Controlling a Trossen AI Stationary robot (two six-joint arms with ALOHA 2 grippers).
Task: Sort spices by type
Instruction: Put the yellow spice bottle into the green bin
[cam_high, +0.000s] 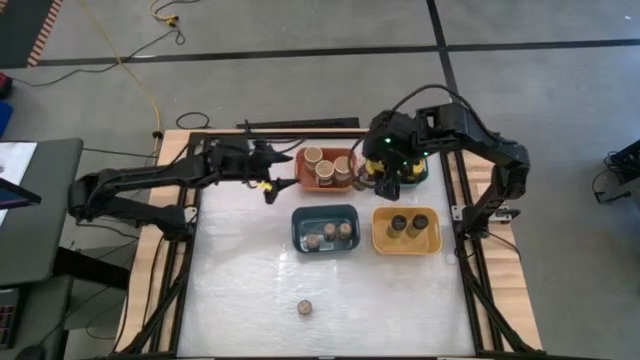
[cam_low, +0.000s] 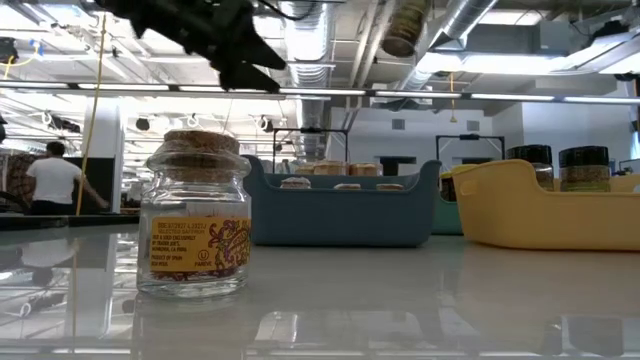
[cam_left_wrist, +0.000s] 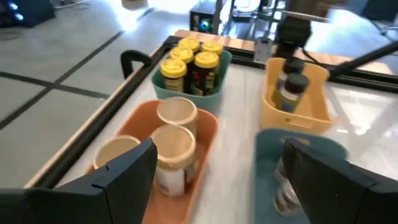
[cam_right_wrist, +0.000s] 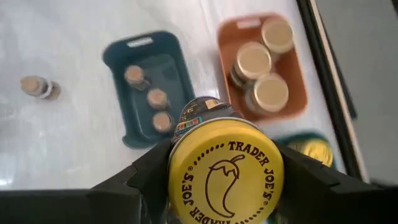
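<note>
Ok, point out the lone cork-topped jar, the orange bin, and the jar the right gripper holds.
cork-topped jar (cam_low: 195, 215): low view, on its glass body.
orange bin (cam_right_wrist: 300, 67): right wrist view, on its rim.
yellow-lidded jar (cam_right_wrist: 225, 172): right wrist view, on its lid, in the right gripper.

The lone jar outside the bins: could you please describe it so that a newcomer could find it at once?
Start from the white table and its four coloured bins at the far side. Come toward the near edge below the blue bin: a small clear glass jar stands alone there. It has a cork top and a yellow label, and it is the only jar outside a bin on the tabletop.
</note>
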